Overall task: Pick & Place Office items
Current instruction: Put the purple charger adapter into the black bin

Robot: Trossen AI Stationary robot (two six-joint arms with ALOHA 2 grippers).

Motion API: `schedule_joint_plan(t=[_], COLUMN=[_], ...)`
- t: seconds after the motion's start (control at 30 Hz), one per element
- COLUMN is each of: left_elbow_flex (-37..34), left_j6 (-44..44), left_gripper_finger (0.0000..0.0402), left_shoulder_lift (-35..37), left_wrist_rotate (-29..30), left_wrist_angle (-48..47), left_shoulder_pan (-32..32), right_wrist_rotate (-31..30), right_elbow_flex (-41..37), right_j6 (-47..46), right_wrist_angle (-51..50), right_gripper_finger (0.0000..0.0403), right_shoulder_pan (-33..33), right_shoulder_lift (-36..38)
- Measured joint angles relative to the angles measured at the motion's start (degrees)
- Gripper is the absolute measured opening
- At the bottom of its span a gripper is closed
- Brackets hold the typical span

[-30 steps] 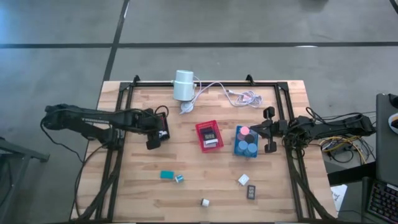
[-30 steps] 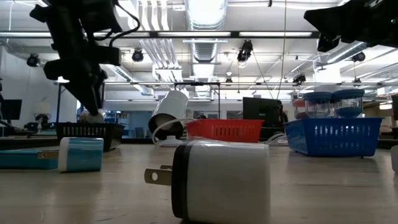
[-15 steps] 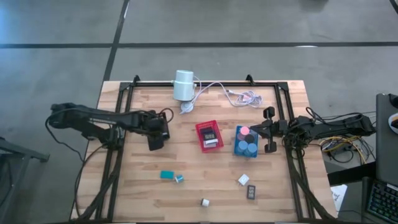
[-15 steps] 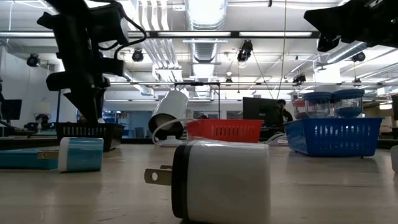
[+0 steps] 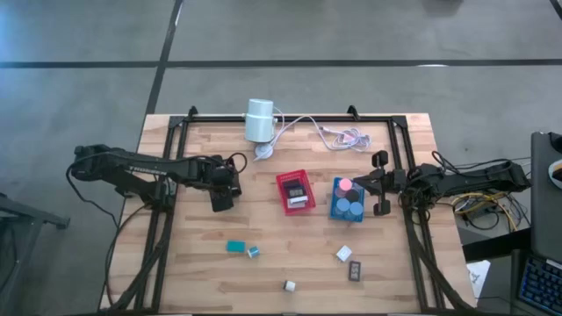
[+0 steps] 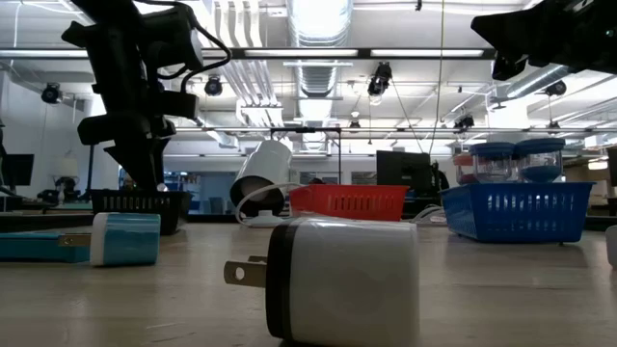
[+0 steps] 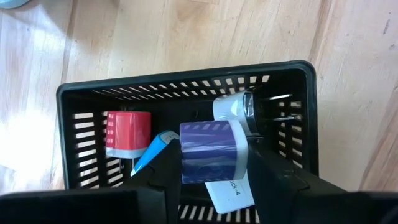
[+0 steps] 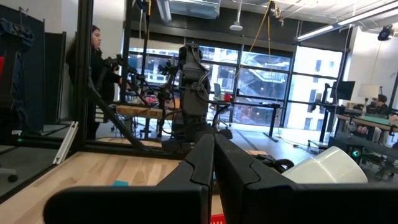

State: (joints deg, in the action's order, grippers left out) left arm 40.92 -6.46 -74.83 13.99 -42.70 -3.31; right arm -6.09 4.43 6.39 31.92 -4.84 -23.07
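From above, the left gripper (image 5: 221,200) hangs over the black tray (image 5: 230,182) near the table's left rail, while the right gripper (image 5: 379,183) waits by the right rail, just beside the blue tray (image 5: 336,211). The red tray (image 5: 283,197) sits at mid-table. Loose office items lie on the open near half of the wood: a teal block (image 5: 235,247), a small teal-and-white piece (image 5: 253,252), a white plug (image 5: 289,285), a white block (image 5: 343,254) and a black piece (image 5: 356,271), all well apart from the rails.

At table height, the white plug (image 6: 337,280) fills the foreground, with bare wood on either side of it; the left arm comes down above the black tray (image 6: 135,201).

The left wrist camera shows its fingers (image 7: 165,180) open over a purple-and-white block (image 7: 213,153) inside the black tray (image 7: 186,81), beside a red block (image 7: 127,133) and a silver plug (image 7: 239,108).

The right wrist camera shows its fingers (image 8: 202,158) pressed together with nothing between them
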Motion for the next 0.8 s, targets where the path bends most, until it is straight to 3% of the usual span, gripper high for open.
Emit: schedule_joint_plan(t=[0.27,0.6,0.8], left_elbow_flex=[-0.1,-0.1,0.1], left_j6=[0.0,-0.7,-0.9], left_gripper_finger=[0.0182,0.0198,0.0237], left_shoulder_lift=[-0.1,0.0,0.0], left_wrist_rotate=[-0.3,2.0,2.4], left_wrist_angle=[0.0,-0.5,-0.6], left_shoulder_pan=[0.0,0.0,0.0], right_wrist_rotate=[0.0,0.0,0.0], right_elbow_flex=[0.0,0.0,0.0], right_j6=[0.0,0.0,0.0], right_wrist_angle=[0.0,0.0,0.0], right_gripper_finger=[0.0008,0.0008,0.0008], right_shoulder_pan=[0.0,0.0,0.0], right_shoulder_lift=[0.0,0.0,0.0])
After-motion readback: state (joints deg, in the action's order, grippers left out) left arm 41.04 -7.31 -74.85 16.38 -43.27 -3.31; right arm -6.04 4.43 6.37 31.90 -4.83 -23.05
